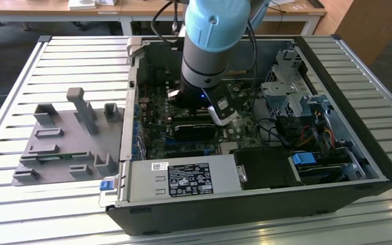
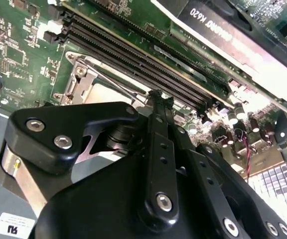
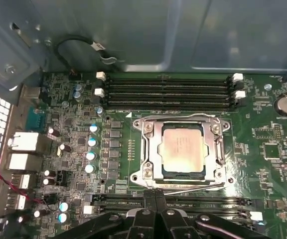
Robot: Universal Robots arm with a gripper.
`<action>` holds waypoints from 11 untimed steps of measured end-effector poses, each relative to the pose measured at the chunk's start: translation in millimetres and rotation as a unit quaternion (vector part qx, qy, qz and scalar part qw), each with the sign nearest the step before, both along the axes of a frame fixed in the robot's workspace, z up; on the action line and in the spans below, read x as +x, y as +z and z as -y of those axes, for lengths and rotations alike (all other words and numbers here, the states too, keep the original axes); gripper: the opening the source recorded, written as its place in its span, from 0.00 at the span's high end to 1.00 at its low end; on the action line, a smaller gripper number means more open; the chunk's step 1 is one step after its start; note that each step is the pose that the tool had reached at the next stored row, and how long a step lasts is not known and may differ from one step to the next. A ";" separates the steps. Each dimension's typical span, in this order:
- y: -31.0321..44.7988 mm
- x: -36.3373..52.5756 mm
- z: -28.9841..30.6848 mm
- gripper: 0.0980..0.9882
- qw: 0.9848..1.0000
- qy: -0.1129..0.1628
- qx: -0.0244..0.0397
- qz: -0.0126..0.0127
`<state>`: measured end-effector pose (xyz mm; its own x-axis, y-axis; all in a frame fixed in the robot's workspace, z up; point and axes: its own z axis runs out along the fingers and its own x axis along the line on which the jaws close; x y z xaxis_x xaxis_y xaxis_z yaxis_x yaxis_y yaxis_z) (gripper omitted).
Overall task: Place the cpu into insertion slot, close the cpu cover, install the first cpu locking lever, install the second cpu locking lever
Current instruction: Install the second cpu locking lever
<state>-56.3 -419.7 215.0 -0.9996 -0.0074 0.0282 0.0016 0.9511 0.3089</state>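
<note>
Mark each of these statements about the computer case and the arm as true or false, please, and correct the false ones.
1. The cpu sits in the insertion slot. True.
2. The cpu cover is down around the chip. True.
3. The gripper is above the grey fixture plate. False: it is inside the computer case, at the socket's edge, next to a thin locking lever.
4. The gripper carries the cpu. False: the chip lies in the socket.
5. The long memory slots hold modules. False: they look empty.
</note>
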 end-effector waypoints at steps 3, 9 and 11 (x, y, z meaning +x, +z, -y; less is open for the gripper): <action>-2.0 -1.1 0.4 0.99 1.000 0.000 0.005 0.000; -3.4 -4.4 4.1 0.99 1.000 0.000 0.027 0.000; -5.0 -5.5 4.3 0.99 1.000 0.000 0.027 0.000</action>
